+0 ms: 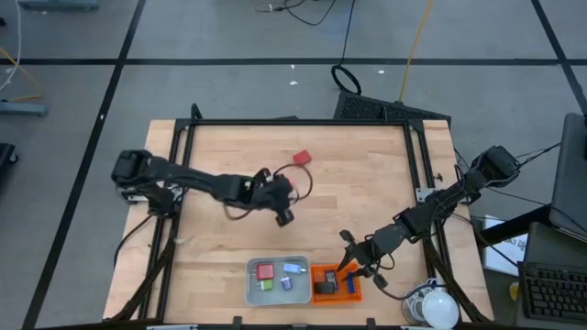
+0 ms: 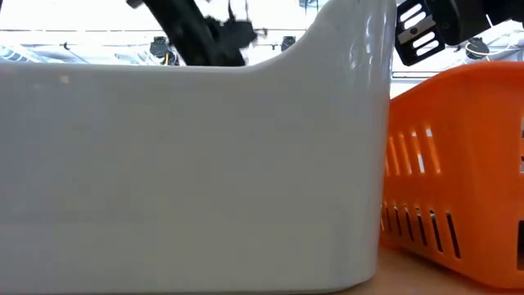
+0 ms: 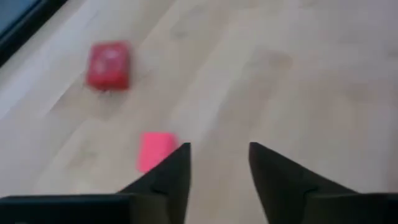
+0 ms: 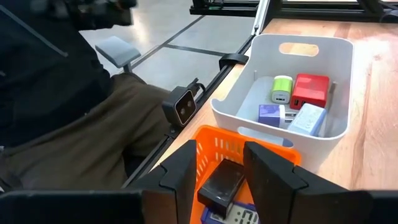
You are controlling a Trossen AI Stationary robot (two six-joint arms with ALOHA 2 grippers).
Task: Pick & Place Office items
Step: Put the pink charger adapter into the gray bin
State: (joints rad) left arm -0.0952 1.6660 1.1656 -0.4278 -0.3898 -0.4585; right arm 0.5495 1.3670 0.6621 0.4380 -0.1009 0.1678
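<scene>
I take the grey tray (image 1: 249, 291) as my landmark. My left gripper (image 3: 217, 163) hovers over bare wood well beyond the tray toward the table's far side, its fingers parted a modest gap with nothing between them. Just beside one fingertip lies a pink block (image 3: 154, 150), and a red block (image 3: 109, 65) sits farther on; from above I can pick out only the red one (image 1: 301, 158). My right gripper (image 4: 219, 167) hangs over the orange basket (image 1: 351, 295) that touches the tray's side, its fingers part open with nothing between them; a black flat piece (image 4: 221, 182) rests in the basket below. The tray already holds red, green, blue and white-blue pieces. The step in hand looks like taking the pink block: I would shift the left gripper sideways until the block is centred between the fingers, widen the gap first, descend squarely, then close without nudging it across the wood.
</scene>
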